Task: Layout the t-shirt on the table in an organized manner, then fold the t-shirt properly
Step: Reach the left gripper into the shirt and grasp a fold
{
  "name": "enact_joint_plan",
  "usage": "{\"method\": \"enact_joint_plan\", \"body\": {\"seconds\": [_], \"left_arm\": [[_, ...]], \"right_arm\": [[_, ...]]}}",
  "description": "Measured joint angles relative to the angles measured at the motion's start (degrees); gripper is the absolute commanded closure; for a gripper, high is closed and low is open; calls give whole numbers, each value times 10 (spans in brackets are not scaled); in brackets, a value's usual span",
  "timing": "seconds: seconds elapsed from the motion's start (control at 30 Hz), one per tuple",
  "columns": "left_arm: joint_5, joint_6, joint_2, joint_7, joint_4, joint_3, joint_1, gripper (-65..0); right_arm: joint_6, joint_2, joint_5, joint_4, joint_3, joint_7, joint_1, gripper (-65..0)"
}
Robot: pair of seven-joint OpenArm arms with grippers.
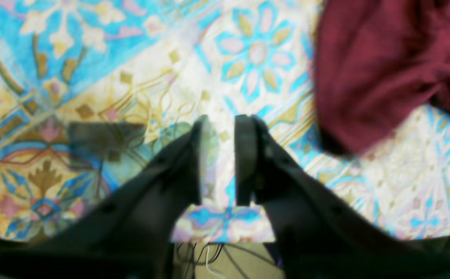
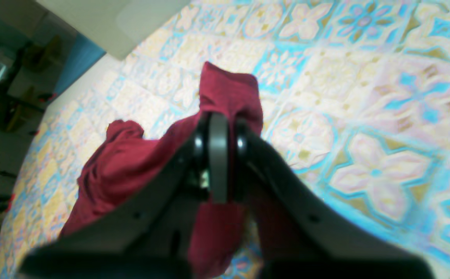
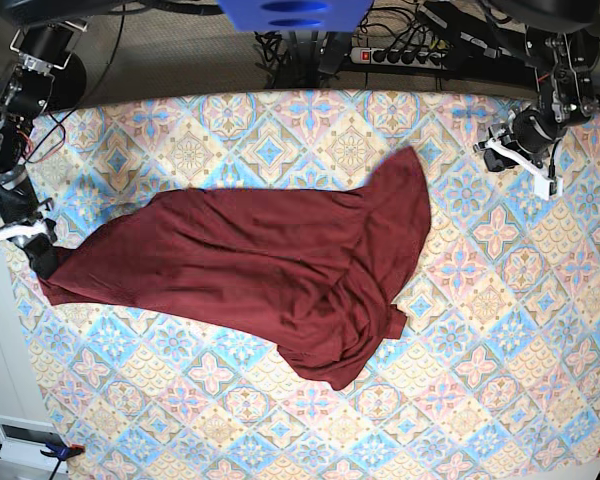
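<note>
Right gripper (image 2: pixel 219 155) is clamped shut on a bunched corner of the t-shirt (image 3: pixel 270 270), pinning it near the table (image 3: pixel 500 330) edge on the base view's left. Wrist view shows a wad of maroon knit squeezed between the pads and hanging in folds below them, so I reckon it has more than one layer pinched.

Left gripper (image 1: pixel 217 155) has jaws parted with bare patterned cloth showing between them, nothing held. It hovers over the far corner of the table on the base view's right, well apart from the shirt; only a maroon edge shows at the top right of its wrist view.

Shirt lies stretched from the right gripper's corner toward the middle, with a peak of fabric pointing to the back edge and a crumpled lobe toward the front. Not flat, sleeves not identifiable, layout not done.

Risks as I see them:
- Single anchor point. Any further pull from the right arm likely drags the whole shirt toward the table edge instead of spreading it; fabric could slide off the side.
- Multi-layer pinch. If the wad holds front and back together, the spread will stay twisted.
- Left arm regrasp. The free end is heaped, so it may grab a mid-panel fold rather than a hem or shoulder.
- Tablecloth is loose fabric too; a low grasp could catch it along with the knit.
</note>
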Motion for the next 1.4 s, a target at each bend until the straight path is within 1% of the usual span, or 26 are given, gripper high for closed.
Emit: {"method": "enact_joint_plan", "body": {"seconds": [0.1, 0.2, 0.4, 0.47, 0.53, 0.63, 0.73, 0.8, 0.83, 0.87, 1.07, 1.1, 1.13, 1.17, 1.2, 1.27, 1.3, 1.33, 1.4], "left_arm": [[1, 0, 0, 1, -2, 0, -27, -240], [-1, -3, 16, -7, -37, -2, -103, -272], [9, 2, 67, -27, -231, 4, -304, -275], [14, 6, 74, -45, -288, 39, -357, -275], [7, 1, 80, -76, -330, 89, -403, -276], [1, 0, 82, -156, -411, 181, -458, -278], [2, 3, 83, -231, -499, 279, -494, -278], [5, 8, 94, -264, -544, 315, -511, -279], [3, 5, 97, -286, -565, 329, -522, -279], [1, 5, 102, -292, -587, 339, -535, -279], [-1, 4, 141, -382, -699, 406, -596, -275], [0, 2, 147, -397, -713, 419, -603, -270], [0, 3, 154, -408, -727, 436, -613, -250], [1, 4, 158, -408, -740, 458, -624, -206], [0, 4, 161, -402, -750, 478, -635, -142], [0, 5, 167, -395, -756, 487, -643, -16], [0, 5, 167, -396, -758, 484, -645, 0], [-1, 5, 167, -400, -760, 481, -647, 0], [0, 4, 154, -398, -761, 471, -657, -33]], "right_arm": [[-1, 1, -2, 14, 2, -4, -12, 0], [2, 0, 2, 22, 0, -4, -18, 0], [-1, -2, -2, 26, 3, -3, -38, 0], [4, -3, 1, 31, 20, -6, -43, 0], [-1, -2, -1, 32, 35, -3, -46, 0], [0, -1, -1, 32, 39, -3, -47, 0], [3, -3, 0, 32, 46, -6, -52, 0], [1, -3, -1, 32, 56, -6, -54, 0], [0, -3, -1, 32, 57, -5, -54, 0], [0, -2, -1, 32, 58, -5, -54, 0], [3, -3, 2, 32, 59, -5, -54, 0], [1, -3, 1, 32, 59, -5, -54, 0], [0, -3, -1, 32, 59, -5, -54, 0], [0, -3, -1, 32, 59, -5, -54, 0], [2, -3, -1, 32, 59, -5, -54, 0], [2, -3, -1, 32, 59, -5, -54, 0], [2, -3, -1, 32, 59, -5, -54, 0], [2, -3, -1, 32, 59, -5, -54, 0], [2, -4, -1, 32, 69, -8, -54, 0]]}}
